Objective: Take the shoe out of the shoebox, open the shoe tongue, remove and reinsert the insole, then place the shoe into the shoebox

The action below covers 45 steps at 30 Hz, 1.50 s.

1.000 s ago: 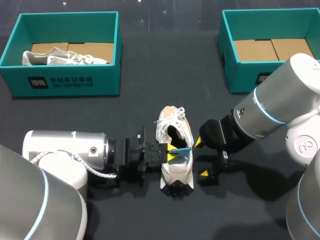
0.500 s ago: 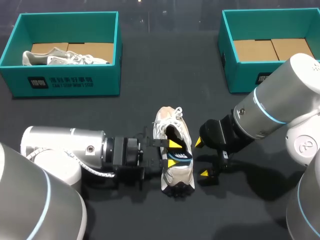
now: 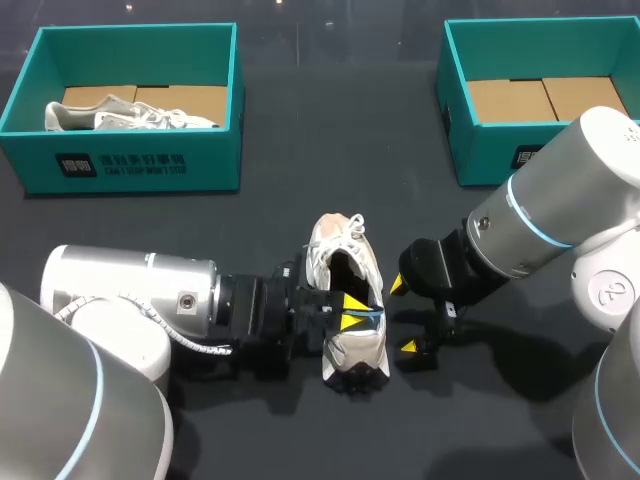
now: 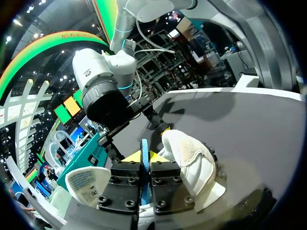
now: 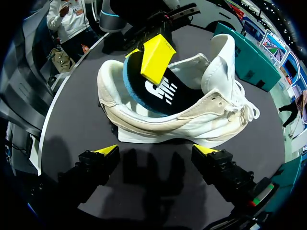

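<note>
One second on, my left jaws, clamped tight on the blue insole, hold it partly inside the white sneaker mid-table, while my right jaws gape empty just right.

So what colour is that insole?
The insole is black on top, blue-edged; clearest in the right wrist view.

Dark table; 1 spare white sneaker

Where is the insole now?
In the right wrist view the insole sits partly inside the white shoe, its heel end pinched by the left claw; the shoe lies mid-table, between it and the right claw.
</note>
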Each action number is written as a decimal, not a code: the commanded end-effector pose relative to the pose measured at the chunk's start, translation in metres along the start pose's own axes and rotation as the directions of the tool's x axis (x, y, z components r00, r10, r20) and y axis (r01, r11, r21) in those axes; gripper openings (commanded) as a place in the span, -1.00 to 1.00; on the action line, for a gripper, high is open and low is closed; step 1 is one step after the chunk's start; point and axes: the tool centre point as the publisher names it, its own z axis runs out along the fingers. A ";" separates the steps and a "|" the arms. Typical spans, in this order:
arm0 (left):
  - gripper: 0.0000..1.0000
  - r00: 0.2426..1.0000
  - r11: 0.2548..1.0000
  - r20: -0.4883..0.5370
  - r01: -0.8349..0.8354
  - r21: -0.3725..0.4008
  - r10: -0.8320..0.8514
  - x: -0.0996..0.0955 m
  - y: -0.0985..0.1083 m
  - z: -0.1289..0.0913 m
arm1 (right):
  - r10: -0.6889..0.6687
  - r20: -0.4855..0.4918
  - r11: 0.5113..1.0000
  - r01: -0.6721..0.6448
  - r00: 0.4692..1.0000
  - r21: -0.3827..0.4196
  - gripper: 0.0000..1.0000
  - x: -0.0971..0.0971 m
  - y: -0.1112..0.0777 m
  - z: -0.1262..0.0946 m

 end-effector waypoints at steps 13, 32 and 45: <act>-1.00 0.987 0.985 0.053 0.155 -0.077 -0.151 -0.003 0.053 0.005 | 0.000 0.002 1.000 0.000 1.000 0.001 1.00 0.001 0.000 0.001; -0.22 0.996 0.996 0.012 0.084 0.029 -0.084 -0.011 -0.011 0.003 | 0.000 0.002 1.000 0.000 1.000 0.001 1.00 0.001 0.000 0.001; -1.00 0.994 0.993 -0.023 0.106 -0.059 -0.107 0.001 0.011 0.012 | 0.000 0.002 1.000 0.000 1.000 0.001 1.00 0.001 0.000 0.001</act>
